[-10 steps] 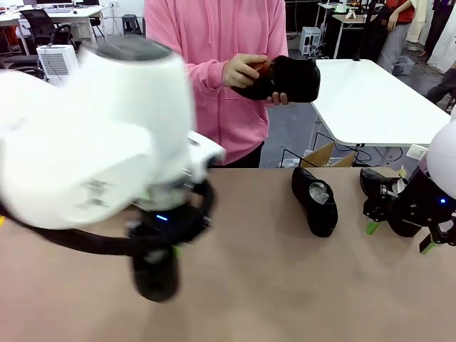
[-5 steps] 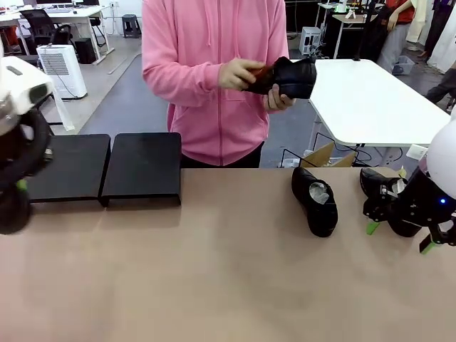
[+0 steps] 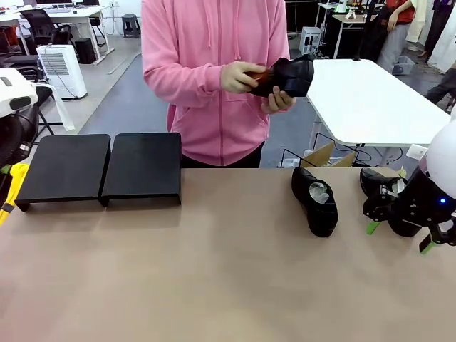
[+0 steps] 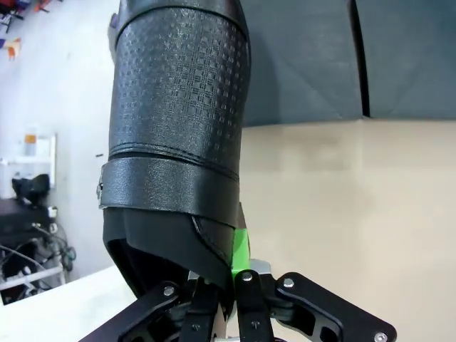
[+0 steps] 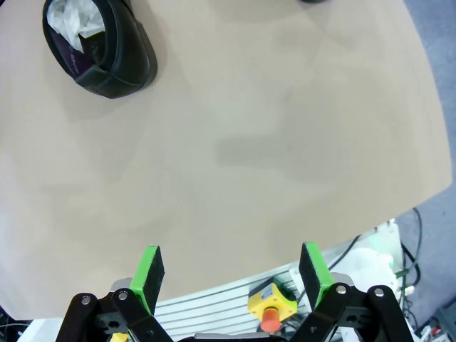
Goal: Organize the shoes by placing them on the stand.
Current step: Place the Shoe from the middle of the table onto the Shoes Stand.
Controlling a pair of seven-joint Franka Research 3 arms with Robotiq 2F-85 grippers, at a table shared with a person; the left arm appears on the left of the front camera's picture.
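Shoe A is lying on the table right of centre in the front view. It is glossy black, with the heel pointing at the robot side and white crumpled paper showing in the opening. Shoe B is sitting further right, half hidden behind the right gripper, which is hanging low over the tabletop with jaws spread, released. Shoe C is off the table: the person at the far side is holding it in both hands at chest height. Something brownish is pressing against it, too small to make out. Stand, two matte black units side by side, is sitting at far left. Left arm is getting cut off by the picture edge, and its end is hard to make out here.

Left wrist view: left gripper is clamping shoe D, black embossed leather with a strap and small stud, table and stand behind it. One green pad is showing; the other finger is hiding behind the leather. Shoe's upper end is running out of frame.

Right wrist view: right gripper is standing wide open over the table, gripping nothing. A paper-stuffed shoe is lying at top left, apart from the pads and clipped by the frame edge. Can't tell whether it's A or B.
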